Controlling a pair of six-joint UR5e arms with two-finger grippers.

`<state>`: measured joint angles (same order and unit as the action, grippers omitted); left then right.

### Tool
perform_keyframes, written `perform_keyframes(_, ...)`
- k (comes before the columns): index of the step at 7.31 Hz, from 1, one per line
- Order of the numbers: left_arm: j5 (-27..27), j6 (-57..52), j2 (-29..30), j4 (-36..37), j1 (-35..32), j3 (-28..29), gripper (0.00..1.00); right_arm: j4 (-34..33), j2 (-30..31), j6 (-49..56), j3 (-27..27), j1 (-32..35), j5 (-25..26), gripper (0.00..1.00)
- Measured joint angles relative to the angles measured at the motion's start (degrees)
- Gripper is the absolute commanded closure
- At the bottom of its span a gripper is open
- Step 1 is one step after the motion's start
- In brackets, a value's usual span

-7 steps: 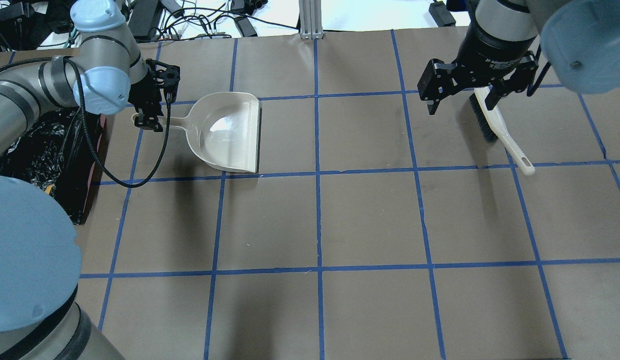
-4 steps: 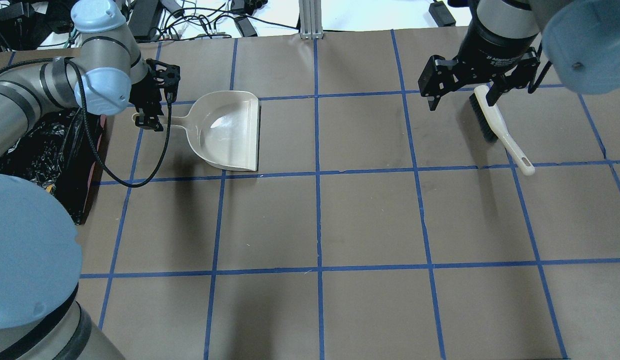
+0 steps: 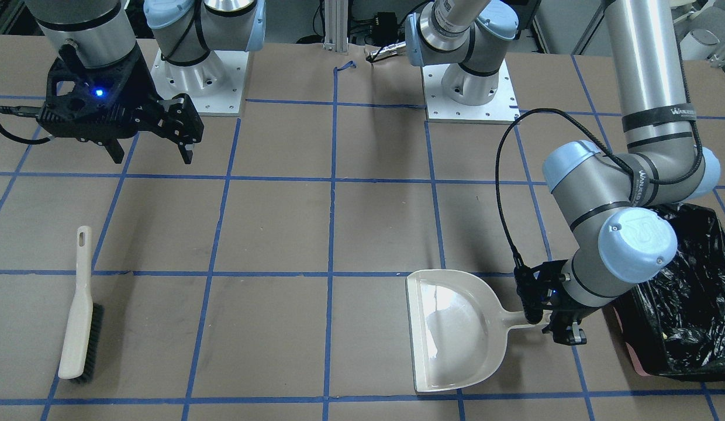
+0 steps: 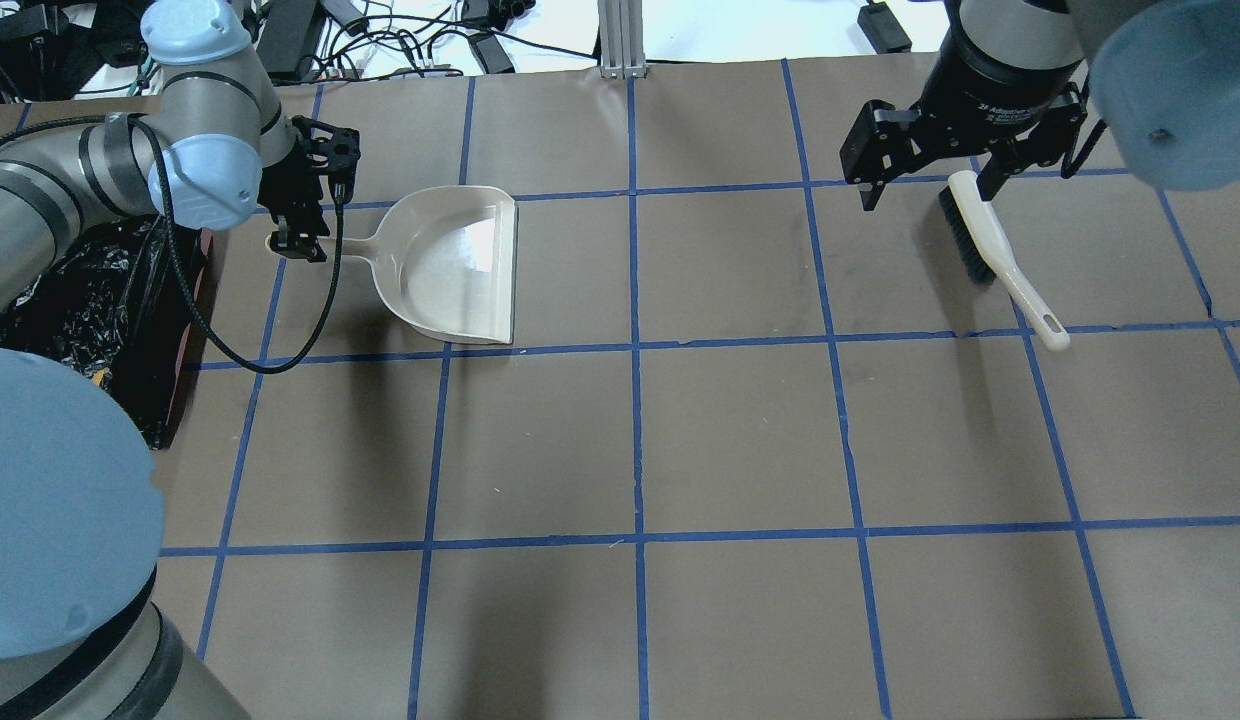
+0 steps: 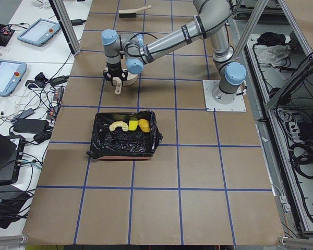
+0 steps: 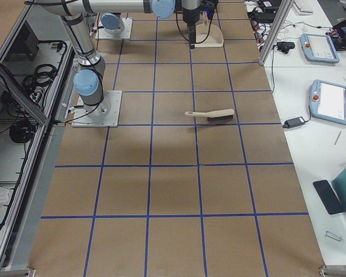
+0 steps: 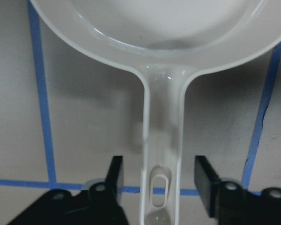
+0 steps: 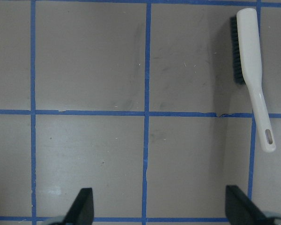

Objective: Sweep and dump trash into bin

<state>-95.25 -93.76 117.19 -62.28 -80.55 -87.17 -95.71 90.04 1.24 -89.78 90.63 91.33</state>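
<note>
The trash lies inside the bin [image 5: 125,140]: a pale crescent slice [image 5: 117,126], a yellow sponge block [image 5: 133,126] and an orange-yellow lump [image 5: 144,124] on the black liner. The bin [image 4: 70,300] stands at the table's left edge. Flat on the table lies the empty beige dustpan [image 4: 450,265]. My left gripper [image 7: 158,176] is open, a finger [image 7: 114,171] on each side of the handle with gaps. My right gripper [image 4: 925,195] hangs open and holds nothing, above the table beside the white brush [image 4: 990,240], which lies flat.
Brown paper with a blue tape grid covers the table [image 4: 740,440]. Cables and power bricks [image 4: 400,40] lie beyond the far edge. A black cable [image 4: 280,350] loops from my left wrist over the table between bin and dustpan.
My right gripper has risen slightly away from the brush, still open. The dustpan and the left gripper have hardly moved.
</note>
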Motion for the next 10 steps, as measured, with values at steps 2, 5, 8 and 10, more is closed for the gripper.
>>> perform_keyframes(2,0.7,7.2,-3.7,-4.1,-0.9,2.1,0.19,-0.3,0.4,0.1,0.0,0.1,0.2,0.00)
perform_keyframes(5,2.2,20.5,-10.7,-20.2,-1.9,7.7,0.12,-0.3,1.6,0.5,-0.1,0.1,0.2,0.00)
perform_keyframes(8,4.6,43.5,-15.6,-25.0,-6.5,7.8,0.00,-0.1,1.9,0.7,-0.8,0.1,0.1,0.00)
perform_keyframes(10,6.5,59.6,-17.3,-26.8,-8.4,7.7,0.00,-0.3,1.8,0.6,-1.0,0.2,0.0,0.00)
